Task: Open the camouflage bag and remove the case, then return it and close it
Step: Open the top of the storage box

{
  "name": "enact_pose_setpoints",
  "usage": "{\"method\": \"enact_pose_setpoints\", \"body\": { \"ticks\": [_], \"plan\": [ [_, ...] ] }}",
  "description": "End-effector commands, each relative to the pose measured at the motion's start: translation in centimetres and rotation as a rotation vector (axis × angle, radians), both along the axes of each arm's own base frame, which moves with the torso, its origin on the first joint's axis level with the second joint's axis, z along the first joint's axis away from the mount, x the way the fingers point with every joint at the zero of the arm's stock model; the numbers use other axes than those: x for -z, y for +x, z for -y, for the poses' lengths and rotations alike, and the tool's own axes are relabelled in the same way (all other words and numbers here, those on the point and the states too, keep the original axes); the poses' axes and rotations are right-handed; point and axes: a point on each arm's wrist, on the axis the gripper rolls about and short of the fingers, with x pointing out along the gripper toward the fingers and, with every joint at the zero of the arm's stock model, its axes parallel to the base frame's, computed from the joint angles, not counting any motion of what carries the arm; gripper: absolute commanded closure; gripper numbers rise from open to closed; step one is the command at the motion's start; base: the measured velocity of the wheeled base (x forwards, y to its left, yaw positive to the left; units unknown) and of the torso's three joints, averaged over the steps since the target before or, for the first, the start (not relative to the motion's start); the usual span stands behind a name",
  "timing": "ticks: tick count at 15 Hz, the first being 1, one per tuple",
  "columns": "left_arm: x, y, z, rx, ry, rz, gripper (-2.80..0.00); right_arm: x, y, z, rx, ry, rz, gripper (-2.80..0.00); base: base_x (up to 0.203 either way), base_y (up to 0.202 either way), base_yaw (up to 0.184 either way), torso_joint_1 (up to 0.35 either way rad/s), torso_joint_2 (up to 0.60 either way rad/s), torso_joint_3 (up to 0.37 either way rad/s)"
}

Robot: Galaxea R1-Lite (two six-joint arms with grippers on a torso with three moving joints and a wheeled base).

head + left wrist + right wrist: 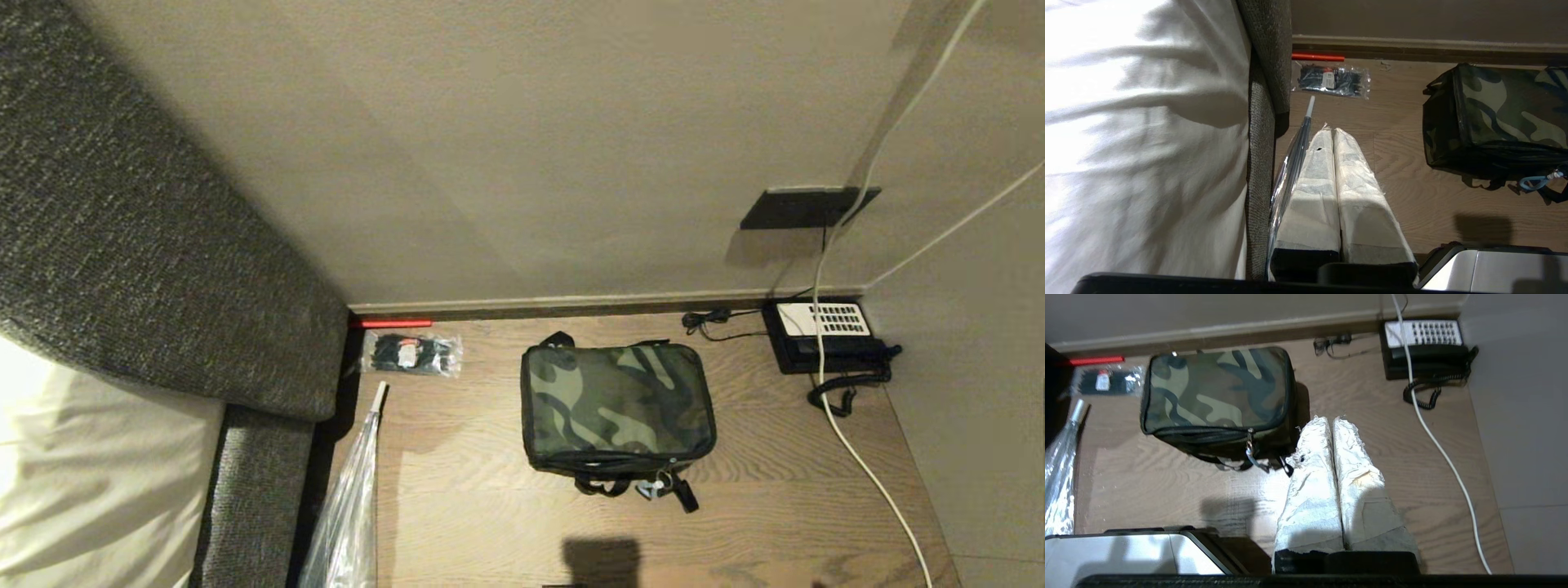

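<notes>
A: Where is the camouflage bag [618, 408]?

B: On the wooden floor [490, 506], zipped closed, just right of centre in the head view. Its black straps and a pale blue zipper pull [653, 487] hang off the edge at 6 o'clock.

A: And around it?

B: At 2 o'clock from the bag sits a black telephone [823, 335] with a white keypad against the wall, a white cable [857, 457] trailing past it. At 10 o'clock lies a clear packet of black items [412, 353], with a red stick [390, 323] behind it. At 8 o'clock is a folded transparent umbrella [351, 506], beside the grey sofa [147, 245].

A: The grippers?

B: The left gripper [1333, 132] is empty, its taped fingers pressed together, hanging over the floor next to the umbrella. The right gripper [1332, 420] is likewise closed on nothing, just beside the bag's near corner.
</notes>
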Motion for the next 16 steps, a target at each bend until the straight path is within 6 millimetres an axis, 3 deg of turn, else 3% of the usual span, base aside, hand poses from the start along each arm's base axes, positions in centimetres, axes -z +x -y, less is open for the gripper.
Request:
{"method": "enact_pose_setpoints", "body": {
  "ticks": [1, 16],
  "plan": [
    [0.01, -0.01, 0.00, -0.001, -0.001, 0.002, 0.00, 0.32, -0.16, 0.00, 0.000, 0.001, 0.022, 0.00, 0.000, 0.000, 0.000, 0.006, 0.01, -0.197],
    [0.01, -0.01, 0.00, -0.001, -0.001, 0.002, 0.00, 0.32, -0.16, 0.00, 0.000, 0.001, 0.022, 0.00, 0.000, 0.000, 0.000, 0.002, 0.00, -0.195]
  ]
}}
